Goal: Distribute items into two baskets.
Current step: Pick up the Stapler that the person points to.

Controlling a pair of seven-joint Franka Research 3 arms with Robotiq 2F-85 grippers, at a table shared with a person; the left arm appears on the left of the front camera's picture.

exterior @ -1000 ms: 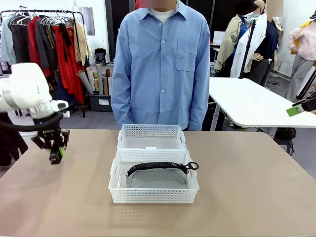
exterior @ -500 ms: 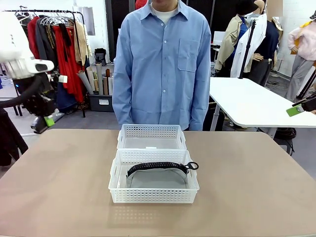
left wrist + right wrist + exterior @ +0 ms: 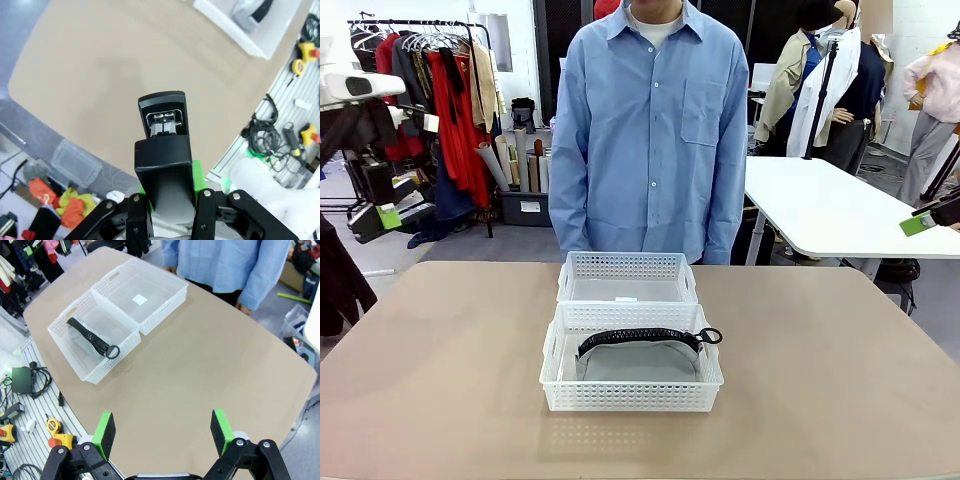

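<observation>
The grey pouch (image 3: pixel 638 358) lies in the nearer basket (image 3: pixel 631 397), which touches the farther basket (image 3: pixel 627 267) mid-tabletop (image 3: pixel 840 380). The black stapler (image 3: pixel 165 150) is clamped in the left gripper's (image 3: pixel 167 200) jaws, high off the tabletop's left edge. The right gripper's (image 3: pixel 162 432) jaws stand apart above the tabletop.

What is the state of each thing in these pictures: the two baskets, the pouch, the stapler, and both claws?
Near basket: on the table, holds the pouch.
Far basket: on the table, touching the near one, no item inside.
Pouch: lying in the near basket, zipper closed.
Stapler: held in the left claw, above the table.
Left claw: shut on the stapler, raised at the table's left side.
Right claw: open, holding nothing, high above the table.
</observation>
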